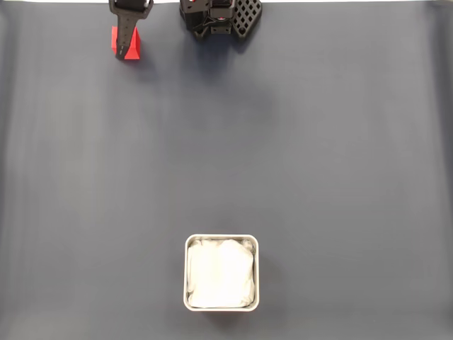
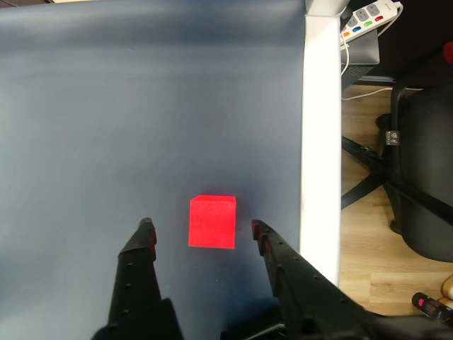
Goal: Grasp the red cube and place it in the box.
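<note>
**One red cube between spread fingers, box well apart**

One red cube (image 2: 212,222) is seen in the wrist view resting flat on the dark grey mat (image 2: 141,106), its edges turned only slightly off square to the mat's edge; being a cube, no long axis is shown. The gripper (image 2: 201,229) is held with its two black fingers (image 2: 138,258) spread apart, one on each side of the cube, and a gap of mat is visible between each fingertip and the cube's faces, so nothing is clamped. In the fixed view the cube (image 1: 132,47) is found near the top edge, left of centre, partly covered by one dark finger, and whether the tips reach the mat cannot be told from there. The arm's black base (image 1: 219,15) is seen just to the right along the same edge.

Nothing is set between the cube and the box (image 1: 221,273), which stands well apart near the bottom edge of the fixed view. Crumpled white paper lining (image 1: 221,273) is held inside it. Beyond the mat's white border (image 2: 320,142), a wooden floor (image 2: 361,241), a power strip (image 2: 368,15) and a black office chair (image 2: 417,170) are seen in the wrist view.
</note>
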`<move>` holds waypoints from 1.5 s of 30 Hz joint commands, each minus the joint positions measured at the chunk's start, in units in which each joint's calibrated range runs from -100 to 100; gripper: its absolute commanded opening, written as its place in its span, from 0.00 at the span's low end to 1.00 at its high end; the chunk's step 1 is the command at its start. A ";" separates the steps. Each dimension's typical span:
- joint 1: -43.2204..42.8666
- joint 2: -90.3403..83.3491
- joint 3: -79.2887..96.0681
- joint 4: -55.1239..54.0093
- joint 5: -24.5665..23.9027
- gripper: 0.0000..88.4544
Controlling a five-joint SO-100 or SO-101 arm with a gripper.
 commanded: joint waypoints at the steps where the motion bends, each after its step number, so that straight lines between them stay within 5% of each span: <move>1: 0.53 -1.71 0.89 -2.44 0.49 0.37; 28: 0.89 -6.48 9.65 -6.70 1.27 0.37; 45: 1.03 -7.26 9.65 -6.95 1.27 0.15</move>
